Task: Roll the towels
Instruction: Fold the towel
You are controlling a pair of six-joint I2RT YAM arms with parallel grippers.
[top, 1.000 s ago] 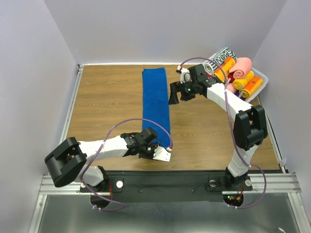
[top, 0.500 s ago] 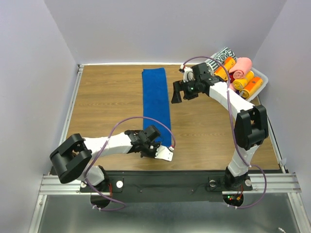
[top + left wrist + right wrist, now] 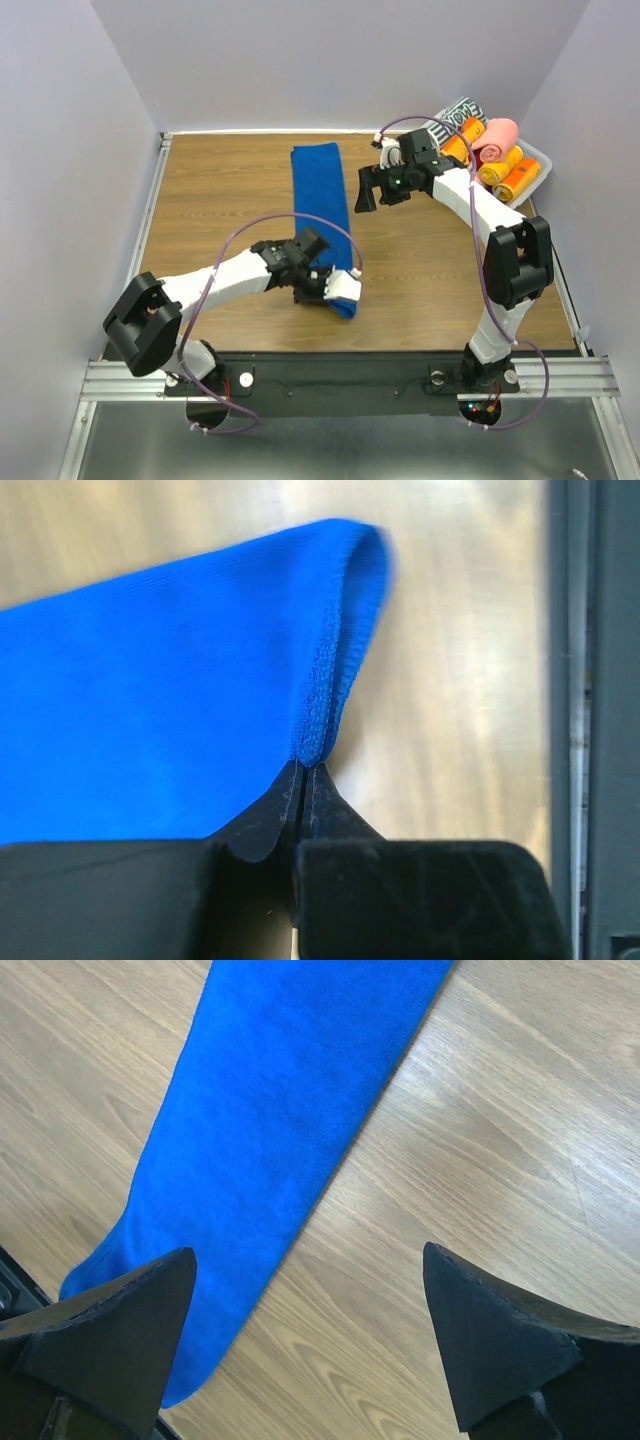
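Left gripper (image 3: 303,768) is pinched tight on the near hem of the long royal-blue cloth towel (image 3: 320,200), lying lengthwise on the wooden table (image 3: 220,200) with that end curled back, right gripper (image 3: 308,1252) gapes empty beside it; thin hem pinch could slip, leaving a loose, crooked roll.

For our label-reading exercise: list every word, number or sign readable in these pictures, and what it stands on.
No text can be read.
The black-and-white patterned towel roll in the bin: its markings may be letters, too small and blurred to read.
The blue towel: no print.
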